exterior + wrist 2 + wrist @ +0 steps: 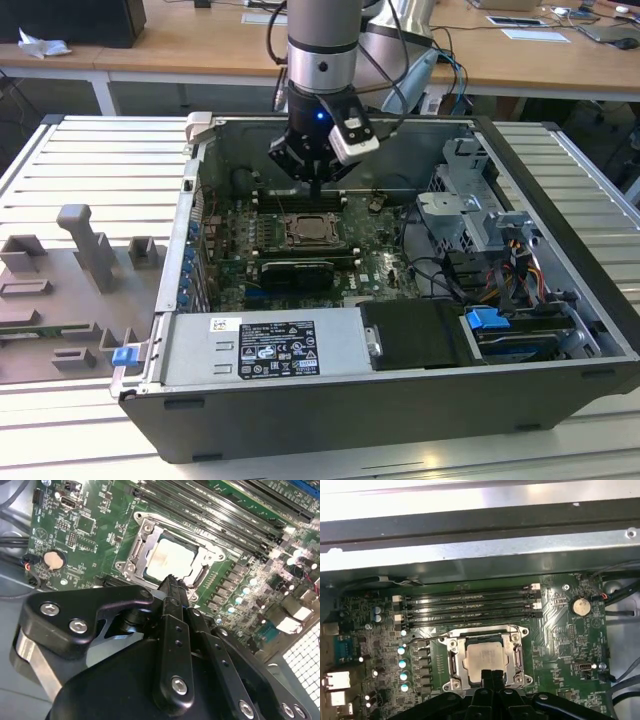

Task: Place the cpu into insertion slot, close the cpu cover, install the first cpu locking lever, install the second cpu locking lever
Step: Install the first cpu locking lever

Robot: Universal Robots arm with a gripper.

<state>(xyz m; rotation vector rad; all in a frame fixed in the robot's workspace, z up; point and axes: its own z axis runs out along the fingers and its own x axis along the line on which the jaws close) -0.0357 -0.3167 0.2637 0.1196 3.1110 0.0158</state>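
Observation:
The cpu [484, 656] lies flat in the insertion slot [452, 684] on the green board, its silver-beige face up. The cpu cover [515, 656] is down around it as a silvery frame. A thin metal lever [427, 638] runs along one side of the socket. My gripper [315, 186] hangs shut and empty just above the socket's edge inside the case. In both wrist views the black fingertips [172, 582] are pressed together close over the cpu [169, 560], apart from it.
Long black memory slots [470, 607] lie beside the socket. A black graphics card [295, 270] sits in front of it, with a power supply [262, 350] and a drive cage [480, 215] with cables nearby. Case walls ring the board. Grey fixtures [90, 250] stand outside.

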